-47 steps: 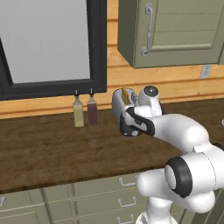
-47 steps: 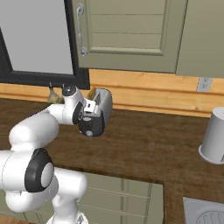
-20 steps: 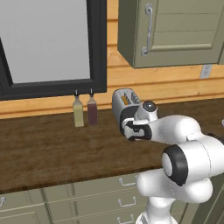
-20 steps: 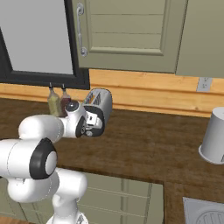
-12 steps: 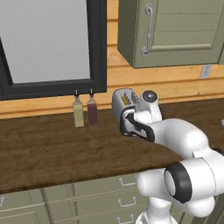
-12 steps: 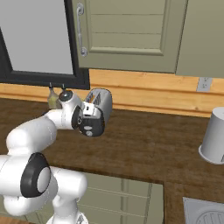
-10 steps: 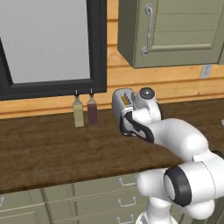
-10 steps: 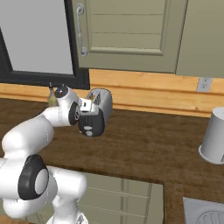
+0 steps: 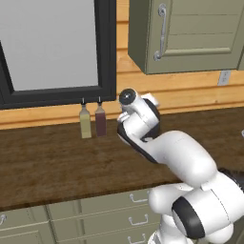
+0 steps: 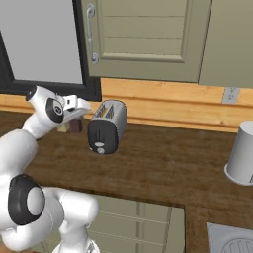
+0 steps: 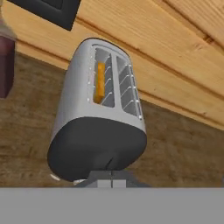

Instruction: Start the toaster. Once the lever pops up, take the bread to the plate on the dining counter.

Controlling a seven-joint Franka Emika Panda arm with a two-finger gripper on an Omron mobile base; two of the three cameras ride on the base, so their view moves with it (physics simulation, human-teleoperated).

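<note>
1. The gripper (image 11: 111, 180) has its jaws pressed together on nothing, held clear of the black end panel of the toaster (image 11: 98, 113) in the right base view.
2. The lever (image 10: 101, 145) shows as a pale tab low on that panel in the right base view.
3. The bread (image 11: 100, 82) glows orange, sunk in one slot.
4. The toaster stands on the wooden worktop (image 10: 163, 165), near two bottles (image 9: 92, 120) by the wall.
5. Judgement: the starting step looks done or nearly so. Next, wait for the lever to rise, then part the fingers and reach down into the slot for the slice.
</note>
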